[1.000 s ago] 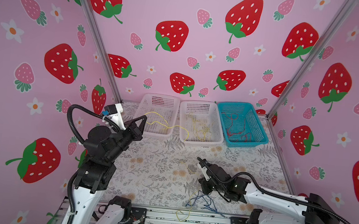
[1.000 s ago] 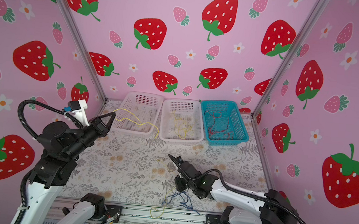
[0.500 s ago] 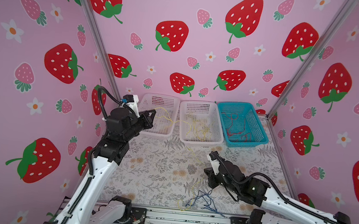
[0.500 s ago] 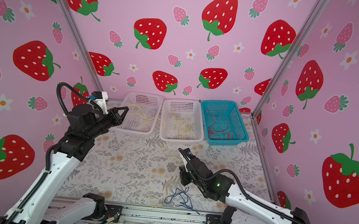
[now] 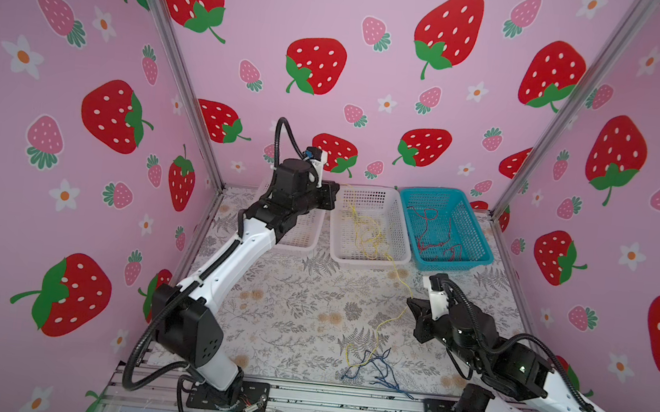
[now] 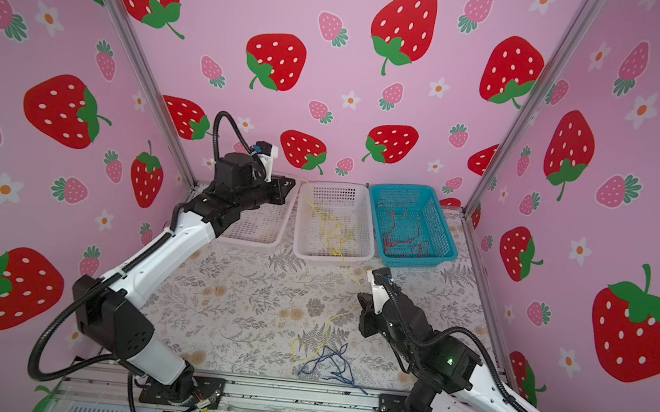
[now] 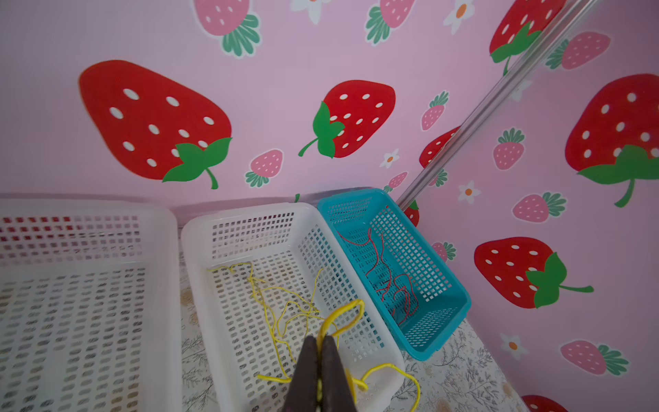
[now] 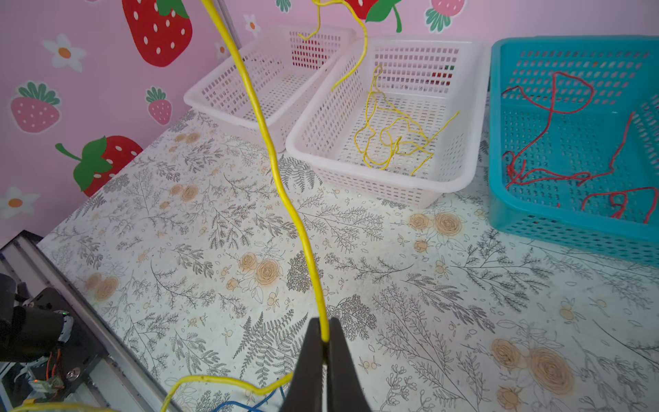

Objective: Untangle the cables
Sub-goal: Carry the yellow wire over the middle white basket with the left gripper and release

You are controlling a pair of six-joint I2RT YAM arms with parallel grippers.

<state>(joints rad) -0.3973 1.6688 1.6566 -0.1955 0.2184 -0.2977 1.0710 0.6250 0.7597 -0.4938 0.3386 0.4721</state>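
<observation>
Pinching a yellow cable [image 8: 271,157] at two spots, both grippers are pressed together on it: the left gripper [image 7: 322,342] at the middle white basket [image 5: 374,262], upper centre in both top views, the right gripper [image 8: 325,330] over the worktop [image 5: 289,294] at right. Red cables [image 5: 438,235] lie in the teal basket [image 5: 451,266]. Dark blue cables [image 5: 380,369] sit tangled at lower centre.

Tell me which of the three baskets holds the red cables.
The blue basket, rightmost in both top views. The other two are white, and the middle basket holds yellow cables instead.
</observation>
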